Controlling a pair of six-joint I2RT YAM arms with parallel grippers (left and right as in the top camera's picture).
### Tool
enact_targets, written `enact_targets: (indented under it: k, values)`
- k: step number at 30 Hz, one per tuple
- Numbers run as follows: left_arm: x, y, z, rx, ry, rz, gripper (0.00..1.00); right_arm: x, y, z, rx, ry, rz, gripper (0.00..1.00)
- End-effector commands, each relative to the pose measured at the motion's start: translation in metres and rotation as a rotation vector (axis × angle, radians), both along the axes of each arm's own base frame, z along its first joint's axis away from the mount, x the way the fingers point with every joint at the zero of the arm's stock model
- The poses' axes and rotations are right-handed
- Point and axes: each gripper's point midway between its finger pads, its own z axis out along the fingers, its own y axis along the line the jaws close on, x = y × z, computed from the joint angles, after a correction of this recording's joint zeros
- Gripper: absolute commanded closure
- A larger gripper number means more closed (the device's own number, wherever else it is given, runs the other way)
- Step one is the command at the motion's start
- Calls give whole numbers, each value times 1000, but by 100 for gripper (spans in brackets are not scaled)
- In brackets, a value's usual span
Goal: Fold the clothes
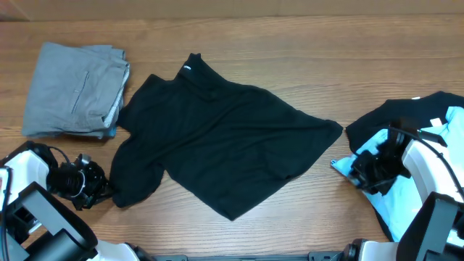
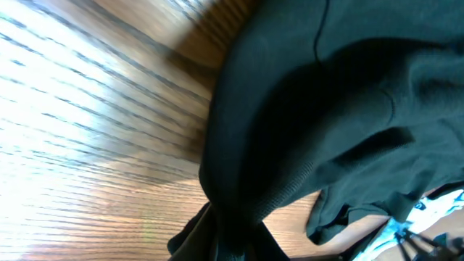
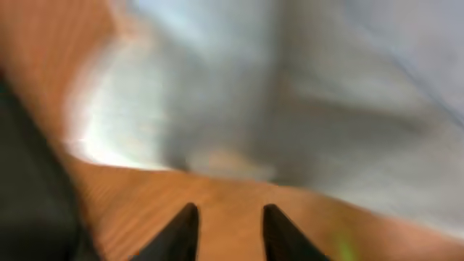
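A black T-shirt (image 1: pixel 225 138) lies spread and creased on the wooden table (image 1: pixel 290 43). My left gripper (image 1: pixel 107 192) is at its lower left corner and is shut on a bunch of the black fabric. In the left wrist view the cloth (image 2: pixel 348 109) rises out of the jaws (image 2: pixel 232 246). My right gripper (image 1: pixel 344 168) is open and empty, low over bare wood (image 3: pixel 230 217). It sits between the shirt's right edge and a light blue garment (image 1: pixel 368 148), which shows blurred ahead of the fingers (image 3: pixel 290 94).
A folded grey garment (image 1: pixel 72 87) lies at the back left. At the right edge a heap of black cloth (image 1: pixel 406 112) and light blue cloth lies under and around the right arm. The black shirt's edge shows at left in the right wrist view (image 3: pixel 29 181).
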Motion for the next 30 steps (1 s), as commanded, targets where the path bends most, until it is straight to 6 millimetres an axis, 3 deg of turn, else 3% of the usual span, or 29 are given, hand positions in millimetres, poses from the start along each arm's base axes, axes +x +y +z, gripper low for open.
enact_targets:
  k: [1, 4, 6, 8, 10, 11, 13, 19, 23, 24, 27, 30]
  values:
    - [1, -1, 0, 13, -2, -48, 86, 32, 44, 27, 260, -240, 171, 62]
    - [3, -3, 0, 15, -5, -57, 78, 39, 70, 32, 316, -283, 252, 54]
    - [4, -2, 1, 18, -10, -57, 75, 42, 79, 28, 287, -278, 281, 48]
    - [6, -1, 4, 26, -30, -64, 73, 53, 81, 22, 215, -277, 262, 48]
    - [14, 0, 12, 25, -77, -71, 71, 70, 75, 17, 113, -303, 212, 56]
    - [21, 1, 22, 32, -118, -75, 71, 86, 70, 16, 49, -348, 183, 71]
    - [25, 5, 36, 58, -147, -76, 69, 104, 68, 15, 4, -402, 158, 82]
    - [42, 10, 84, 163, -273, -110, 63, 135, 54, -6, -84, -441, 58, 90]
    - [51, 7, 111, 218, -348, -147, 58, 143, 53, -37, -82, -413, 56, 93]
    - [55, 3, 121, 236, -377, -170, 57, 144, 52, -56, -86, -380, 30, 95]
    - [58, -6, 127, 243, -400, -203, 56, 155, 46, -77, -110, -388, -12, 96]
    - [61, -18, 127, 234, -405, -247, 56, 182, 27, -84, -156, -451, -103, 96]
